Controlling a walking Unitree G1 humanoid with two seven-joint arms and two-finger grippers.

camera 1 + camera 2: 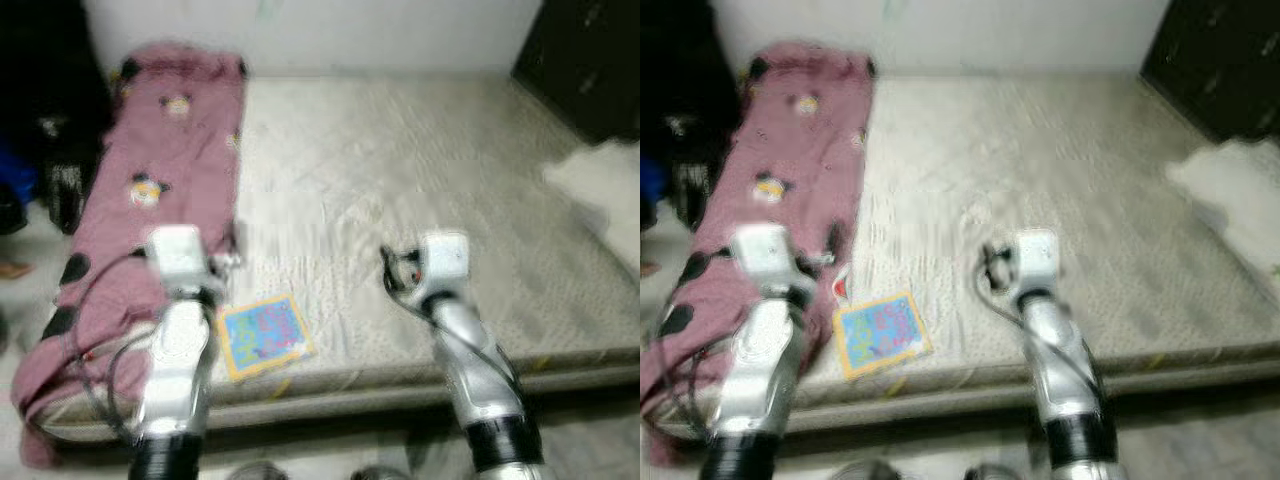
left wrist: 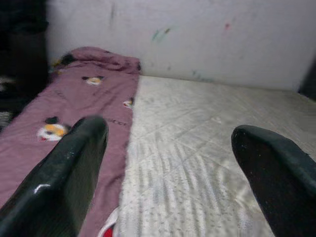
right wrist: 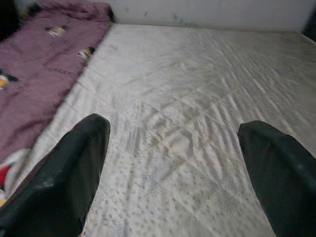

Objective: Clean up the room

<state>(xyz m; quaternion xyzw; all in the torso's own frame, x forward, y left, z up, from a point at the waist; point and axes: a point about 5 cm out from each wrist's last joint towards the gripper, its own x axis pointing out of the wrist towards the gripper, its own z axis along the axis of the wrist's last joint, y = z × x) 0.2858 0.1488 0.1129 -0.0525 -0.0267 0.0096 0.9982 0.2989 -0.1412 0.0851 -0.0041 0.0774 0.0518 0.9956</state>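
A mauve blanket [image 1: 160, 170] printed with cartoon mice lies lengthwise along the left side of a bare quilted mattress [image 1: 420, 180]. A small colourful book [image 1: 265, 335] lies flat near the mattress's front edge, between my two arms. My left gripper [image 2: 168, 131] is open and empty, held over the blanket's right edge and pointing toward the wall. My right gripper [image 3: 173, 126] is open too, with nothing between its fingers, over the bare middle of the mattress. The head views are blurred.
A white pillow or cloth [image 1: 600, 185] lies at the mattress's right edge. A dark cabinet [image 1: 590, 60] stands at the back right. Dark things [image 1: 50, 120] are piled on the floor to the left of the bed. A white wall [image 2: 197, 34] runs behind.
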